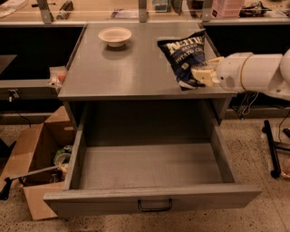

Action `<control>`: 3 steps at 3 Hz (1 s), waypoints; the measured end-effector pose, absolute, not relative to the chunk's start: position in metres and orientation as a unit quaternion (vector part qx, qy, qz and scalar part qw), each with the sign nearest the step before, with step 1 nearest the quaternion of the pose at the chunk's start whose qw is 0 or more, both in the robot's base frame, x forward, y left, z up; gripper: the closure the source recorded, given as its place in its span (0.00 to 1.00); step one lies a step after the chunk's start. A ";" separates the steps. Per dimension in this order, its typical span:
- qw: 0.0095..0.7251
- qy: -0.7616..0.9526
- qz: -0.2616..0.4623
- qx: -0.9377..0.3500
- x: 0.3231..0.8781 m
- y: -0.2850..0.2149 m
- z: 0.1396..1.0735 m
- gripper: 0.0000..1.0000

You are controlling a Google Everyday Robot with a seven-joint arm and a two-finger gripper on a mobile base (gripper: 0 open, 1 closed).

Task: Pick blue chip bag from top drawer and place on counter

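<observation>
The blue chip bag point(185, 55), dark navy foil with white lettering, hangs above the right part of the grey counter point(131, 68). My gripper point(199, 74) comes in from the right on a white arm and is shut on the bag's lower right edge. The bag's lower end is near the counter's front right edge; whether it touches the top I cannot tell. The top drawer point(152, 167) is pulled fully open below, and its inside holds nothing. Its flat front panel carries a small black handle point(155, 206).
A white bowl point(114, 36) sits at the counter's back left. A pale cluttered shelf point(136, 9) runs behind. An open cardboard box point(38, 158) with items stands on the floor to the drawer's left. Black cables and a stand point(272, 149) are at the right.
</observation>
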State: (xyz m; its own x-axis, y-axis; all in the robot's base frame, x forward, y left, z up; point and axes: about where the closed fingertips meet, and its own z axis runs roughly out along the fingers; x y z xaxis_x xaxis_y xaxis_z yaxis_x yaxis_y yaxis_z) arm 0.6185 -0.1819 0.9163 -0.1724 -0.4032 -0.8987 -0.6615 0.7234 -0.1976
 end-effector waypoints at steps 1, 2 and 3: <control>0.551 0.763 0.142 -0.307 0.673 -0.174 0.921 1.00; 0.551 0.763 0.141 -0.307 0.672 -0.174 0.920 1.00; 0.562 0.762 0.143 -0.290 0.688 -0.175 0.916 1.00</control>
State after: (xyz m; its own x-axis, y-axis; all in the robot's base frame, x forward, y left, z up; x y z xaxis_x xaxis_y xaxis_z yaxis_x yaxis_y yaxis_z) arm 0.6877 -0.1749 0.9157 -0.2012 -0.2808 -0.9384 -0.6025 0.7909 -0.1075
